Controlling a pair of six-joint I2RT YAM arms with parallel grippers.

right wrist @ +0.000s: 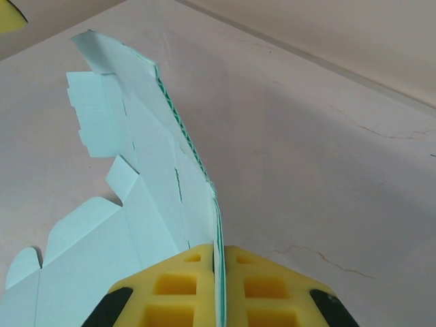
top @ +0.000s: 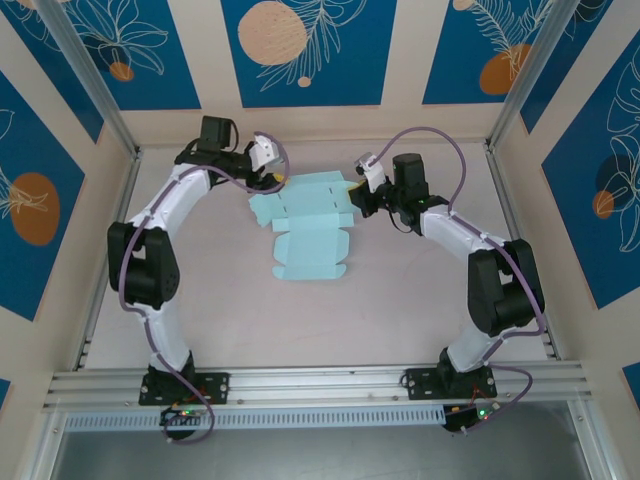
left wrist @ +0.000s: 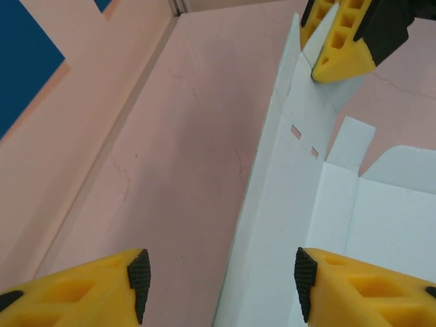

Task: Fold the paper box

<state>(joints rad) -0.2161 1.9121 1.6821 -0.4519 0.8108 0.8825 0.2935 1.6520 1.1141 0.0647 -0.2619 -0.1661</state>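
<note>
The paper box (top: 305, 235) is a pale light-blue flat cutout with flaps, lying mid-table. Its far long flap stands raised. My right gripper (top: 364, 196) is shut on the right end of that flap; in the right wrist view the yellow fingers (right wrist: 184, 286) pinch the flap's edge of the paper box (right wrist: 102, 238) at my right gripper (right wrist: 218, 272). My left gripper (top: 272, 181) is at the sheet's far left corner. It stands open (left wrist: 222, 283), jaws apart astride the raised flap of the paper box (left wrist: 381, 218) without touching it. The right gripper's fingers (left wrist: 340, 41) show beyond.
The pinkish table (top: 230, 320) is closed in by walls with blue panels (top: 305, 50), with metal posts at the back corners (top: 95, 85). An aluminium rail (top: 320, 385) runs along the near edge, carrying both arm bases.
</note>
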